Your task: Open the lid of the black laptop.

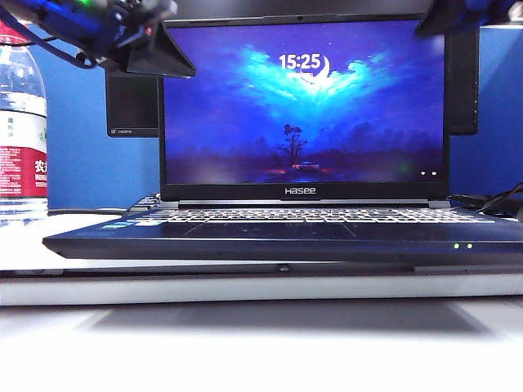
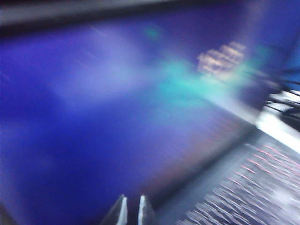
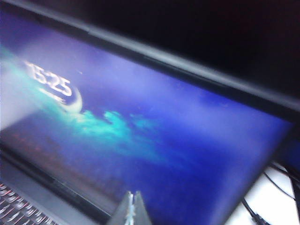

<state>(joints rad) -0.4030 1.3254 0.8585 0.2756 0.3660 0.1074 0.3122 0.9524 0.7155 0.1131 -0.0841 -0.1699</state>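
Note:
The black laptop (image 1: 278, 238) sits in the middle of the table with the lid (image 1: 302, 106) standing upright. Its screen is lit with a blue picture and the time 15:25, and "Hasee" shows on the lower bezel. My left gripper (image 1: 184, 67) hovers by the lid's upper left corner, not touching it. In the left wrist view, blurred, the left gripper (image 2: 131, 202) has a narrow empty gap between its fingers, in front of the screen (image 2: 93, 117). My right gripper (image 1: 425, 28) is at the lid's upper right corner. The right gripper (image 3: 132, 197) is shut on nothing, before the screen (image 3: 164, 140).
A water bottle with a red label (image 1: 20, 122) stands at the left. A black monitor (image 1: 131, 106) rises behind the laptop. Cables (image 1: 500, 200) lie at the right, and cables (image 3: 262, 206) also show past the lid's edge. The white table (image 1: 245, 343) runs to the front.

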